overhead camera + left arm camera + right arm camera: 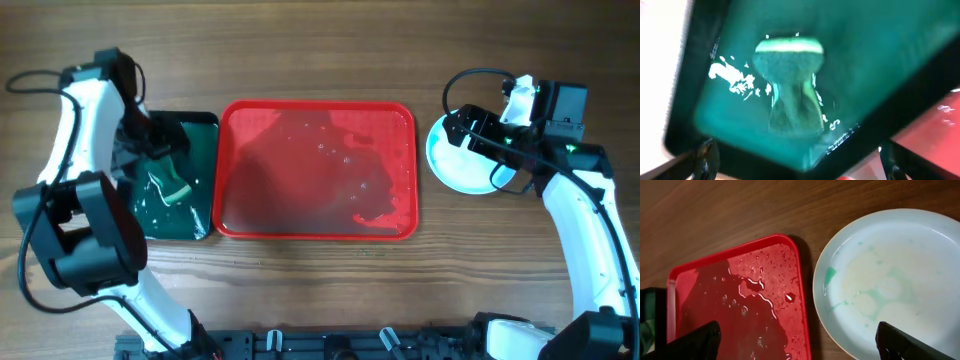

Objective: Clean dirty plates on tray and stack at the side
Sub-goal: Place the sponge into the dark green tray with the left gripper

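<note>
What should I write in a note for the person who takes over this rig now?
Left gripper: open, above the green sponge lying in the small dark green tray; nothing held.
Right gripper: open, empty, over the round pale aqua plate on the wooden table, right of the large red plastic tray.
Done: red tray holds no plates, only water.
To do: the plate shows faint green streaks; plates under it cannot be counted.
</note>
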Motion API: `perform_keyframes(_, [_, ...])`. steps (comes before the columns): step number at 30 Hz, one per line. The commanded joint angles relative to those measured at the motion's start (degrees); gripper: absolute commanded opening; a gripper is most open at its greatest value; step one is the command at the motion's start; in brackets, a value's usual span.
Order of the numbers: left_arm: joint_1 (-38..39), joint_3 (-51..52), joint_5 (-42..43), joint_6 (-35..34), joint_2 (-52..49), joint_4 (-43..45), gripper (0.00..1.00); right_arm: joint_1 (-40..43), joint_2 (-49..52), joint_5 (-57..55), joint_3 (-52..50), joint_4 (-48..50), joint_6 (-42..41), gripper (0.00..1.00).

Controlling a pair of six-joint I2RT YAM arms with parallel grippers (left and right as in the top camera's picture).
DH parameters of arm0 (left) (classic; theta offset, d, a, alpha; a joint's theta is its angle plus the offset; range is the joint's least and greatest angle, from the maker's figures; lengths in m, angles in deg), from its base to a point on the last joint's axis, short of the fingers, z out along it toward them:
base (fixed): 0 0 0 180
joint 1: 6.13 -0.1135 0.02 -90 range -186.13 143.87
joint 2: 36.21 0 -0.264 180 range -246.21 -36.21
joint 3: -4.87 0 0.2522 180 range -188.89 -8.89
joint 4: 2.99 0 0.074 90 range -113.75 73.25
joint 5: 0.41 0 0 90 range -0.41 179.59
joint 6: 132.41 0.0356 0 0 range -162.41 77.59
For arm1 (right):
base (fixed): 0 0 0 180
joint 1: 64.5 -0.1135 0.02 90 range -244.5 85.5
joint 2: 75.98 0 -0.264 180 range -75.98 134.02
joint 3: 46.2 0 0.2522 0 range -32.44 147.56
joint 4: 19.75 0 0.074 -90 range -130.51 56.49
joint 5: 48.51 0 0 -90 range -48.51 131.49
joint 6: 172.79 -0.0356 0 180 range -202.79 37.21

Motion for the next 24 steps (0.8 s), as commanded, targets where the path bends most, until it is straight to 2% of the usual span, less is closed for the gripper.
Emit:
perform_keyframes(1, [0.83, -12.83, 1.36, -3.3, 7.39, -5.86, 1.0, -0.17, -0.98, 1.57, 5.27, -2.29, 1.4, 1.0])
perform_keyframes(3, [1.4, -17.84, 6.91, -7.63, 10.47, -5.97, 1.0, -0.17, -1.79, 1.55, 8.59, -5.22, 1.38, 1.0])
perform_keyframes(6, [2.16, -19.96, 13.27, -7.91, 15.82, -4.24, 1.0, -0.17, -4.17, 1.55, 14.75, -11.23, 1.4, 1.0])
perform_keyframes(12, [2.21, -19.96, 13.27, -7.91, 19.67, -4.33, 1.0, -0.17, -13.2, 1.11, 25.05, -22.8, 1.11, 1.0])
perform_keyframes(18, [2.21, -19.93, 13.27, -7.91, 19.61, -4.33, 1.0, -0.17, -23.87, 1.09, 25.81, -22.45, -6.99, 1.0])
perform_keyframes(24, [2.21, -19.93, 13.27, -7.91, 19.61, -4.33, 1.0, -0.17, -27.15, -2.89, 25.81, -25.64, -7.58, 1.0])
